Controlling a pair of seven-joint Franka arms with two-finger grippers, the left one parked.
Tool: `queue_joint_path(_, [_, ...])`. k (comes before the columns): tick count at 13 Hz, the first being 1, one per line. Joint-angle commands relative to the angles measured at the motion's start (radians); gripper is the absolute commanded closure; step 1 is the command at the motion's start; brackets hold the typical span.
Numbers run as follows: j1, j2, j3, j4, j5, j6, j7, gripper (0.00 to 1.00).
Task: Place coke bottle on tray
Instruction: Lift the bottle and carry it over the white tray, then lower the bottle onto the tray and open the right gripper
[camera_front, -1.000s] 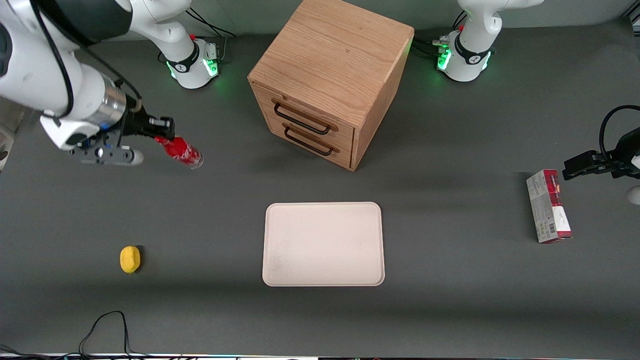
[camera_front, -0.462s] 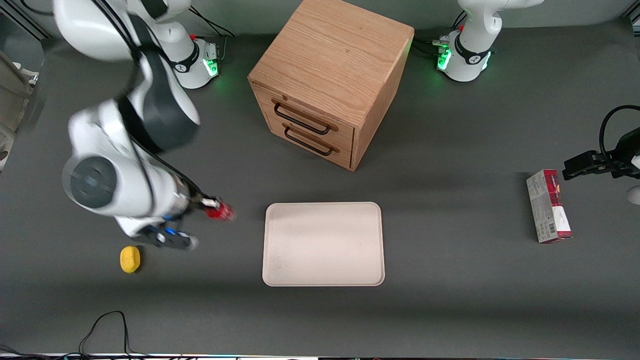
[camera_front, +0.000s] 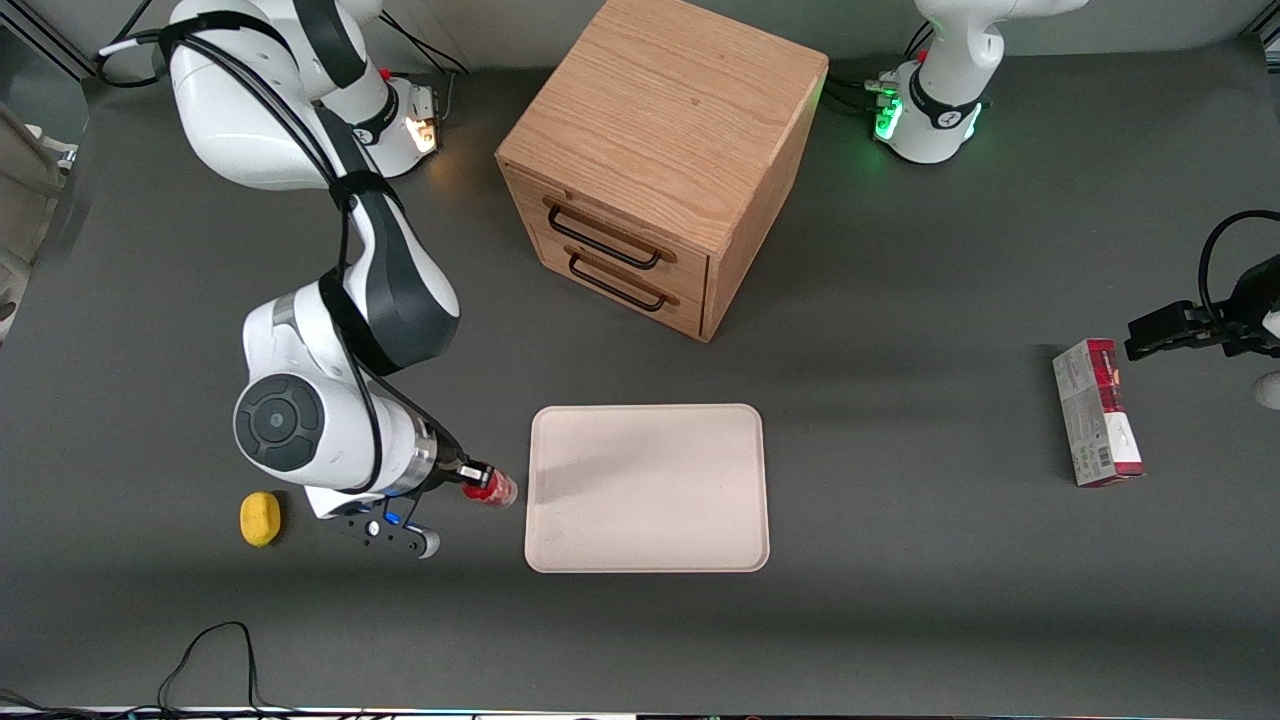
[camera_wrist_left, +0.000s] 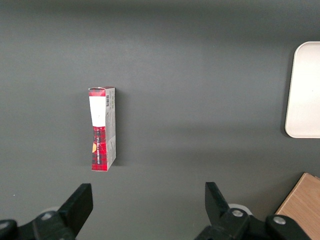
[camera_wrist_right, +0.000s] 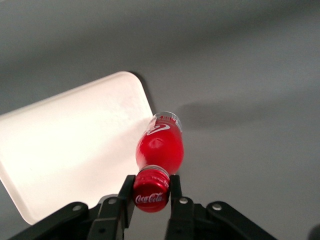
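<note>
Front view: the right arm's end effector (camera_front: 476, 479) is gripping the coke bottle (camera_front: 494, 489) by its red cap and holding it above the grey bench (camera_front: 900, 560), just beside the cream tray (camera_front: 647, 488), at the tray's edge toward the working arm's end of the bench. The bottle is not resting on the tray. In the right wrist view, two black fingers (camera_wrist_right: 175, 192) are pinching the cap, and the bottle (camera_wrist_right: 160, 145) is hanging base-down, its clear base overlapping a side edge of the tray (camera_wrist_right: 70, 145). A wooden drawer cabinet (camera_front: 660, 160) is standing farther from the front camera than the tray. A yellow lemon-like object (camera_front: 260, 518) is lying near the tray toward the working arm's end, and a red-and-white carton (camera_front: 1097, 412) is lying well apart from the tray toward the parked arm's end.
</note>
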Motion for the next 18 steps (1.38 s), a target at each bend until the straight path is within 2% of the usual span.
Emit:
queue_joint_path(1, [0.015,0.055,0.009,0.059,0.008,0.056,0.07,0.89])
queue_joint_path(10, [0.064,0.117,0.001,0.059,-0.021,0.19,0.127,0.88])
queue_joint_path(12, [0.066,0.117,0.001,0.059,-0.021,0.199,0.125,0.85])
queue_joint_path(13, [0.066,0.117,0.001,0.059,-0.021,0.201,0.125,0.79])
queue_joint_path(14, [0.066,0.117,0.003,0.057,-0.026,0.202,0.125,0.69])
queue_joint_path(15, [0.066,0.117,0.003,0.059,-0.027,0.202,0.125,0.48])
queue_joint_path(16, [0.066,0.117,0.003,0.057,-0.027,0.204,0.124,0.18])
queue_joint_path(17, [0.066,0.117,0.003,0.057,-0.027,0.205,0.122,0.0])
queue_joint_path(18, [0.066,0.117,0.003,0.056,-0.027,0.205,0.122,0.0])
